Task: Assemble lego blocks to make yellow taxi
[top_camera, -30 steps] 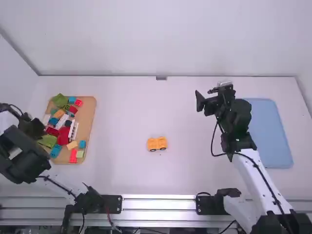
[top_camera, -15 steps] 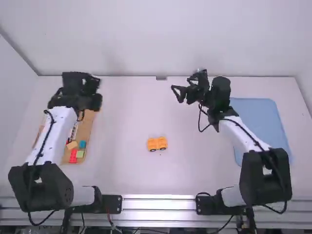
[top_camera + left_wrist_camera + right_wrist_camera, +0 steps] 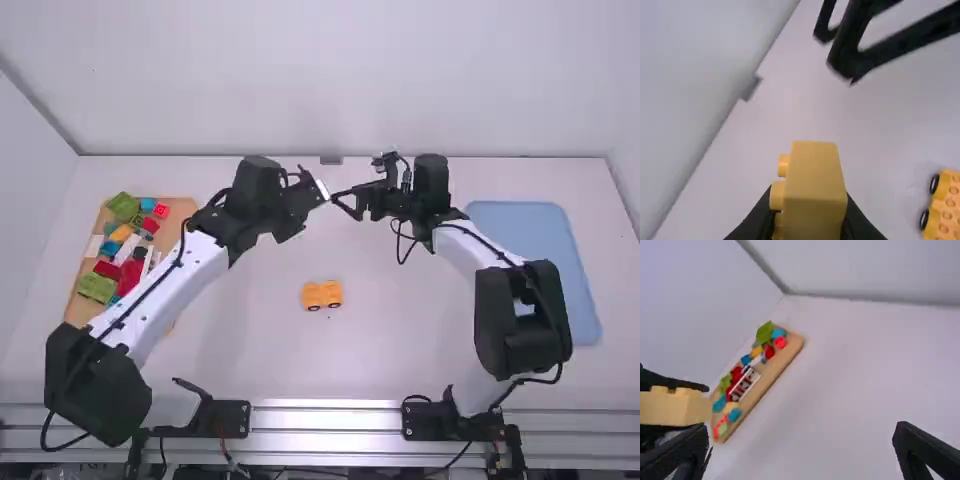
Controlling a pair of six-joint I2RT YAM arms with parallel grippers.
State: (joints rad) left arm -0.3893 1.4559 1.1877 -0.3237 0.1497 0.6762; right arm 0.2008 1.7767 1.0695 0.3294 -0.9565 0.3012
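Swung in from over the wooden tray (image 3: 180,212), the left gripper (image 3: 314,190), clamped on a pale-yellow studded block (image 3: 815,187), now faces the parted, empty fingers of the right gripper (image 3: 802,432); the wheeled yellow chassis (image 3: 322,294) sits below both, towards the arm bases. If a handover is intended, square those fingers to the block's free end, grip firmly, then release the other side.

The setting is a robotics lab workcell: a left robot arm (image 3: 165,290) and a right robot arm (image 3: 495,265) stand at a metal rail (image 3: 325,419) along the near edge of a white table (image 3: 235,325), bounded by a plain far wall (image 3: 300,80) and left wall (image 3: 28,180).
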